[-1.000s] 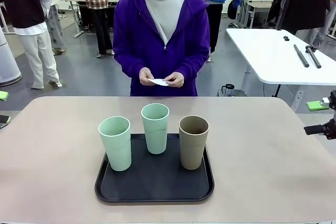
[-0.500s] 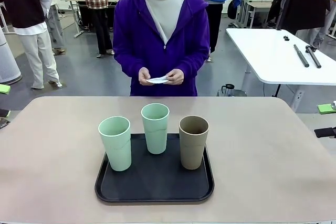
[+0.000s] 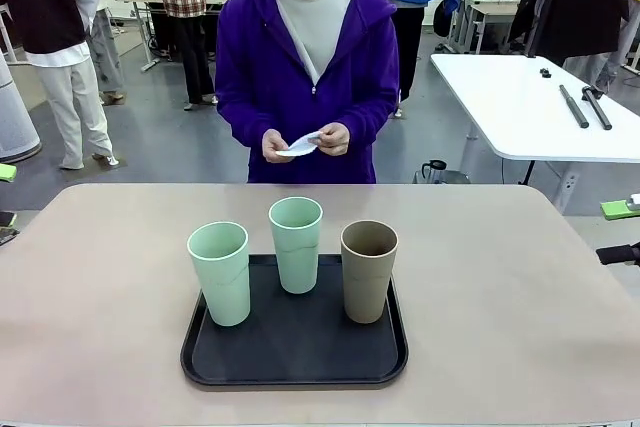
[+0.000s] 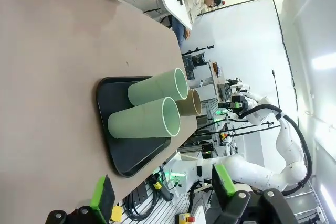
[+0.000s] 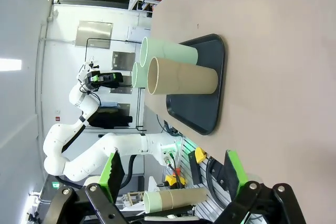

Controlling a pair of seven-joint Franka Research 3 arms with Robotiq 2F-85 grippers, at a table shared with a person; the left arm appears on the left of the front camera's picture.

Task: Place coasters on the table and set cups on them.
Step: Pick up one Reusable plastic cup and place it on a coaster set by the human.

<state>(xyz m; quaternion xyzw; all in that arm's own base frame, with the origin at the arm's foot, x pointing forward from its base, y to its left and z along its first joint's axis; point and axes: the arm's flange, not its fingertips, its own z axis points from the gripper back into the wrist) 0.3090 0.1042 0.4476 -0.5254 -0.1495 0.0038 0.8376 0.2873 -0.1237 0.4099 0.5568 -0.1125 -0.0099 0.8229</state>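
Note:
Three cups stand upright on a black tray (image 3: 295, 359): a mint cup (image 3: 218, 272) at left, a mint cup (image 3: 296, 244) at the back, a brown cup (image 3: 368, 270) at right. Across the table (image 3: 100, 297) a person holds white coasters (image 3: 300, 144) in both hands at waist height. My left gripper (image 3: 5, 202) sits at the table's left edge and my right gripper (image 3: 622, 231) at its right edge, both open, empty and far from the cups. The left wrist view shows the open left gripper (image 4: 163, 190) facing the mint cup (image 4: 144, 119); the right gripper (image 5: 171, 177) faces the brown cup (image 5: 184, 80).
Bare tabletop surrounds the tray (image 4: 113, 90) on all sides. A white side table (image 3: 530, 107) with dark tools stands at the back right. Other people stand farther off behind the person.
The person's hands have lifted and tilted the coasters slightly. My right gripper has drawn back toward the right edge of the picture. The cups have not moved.

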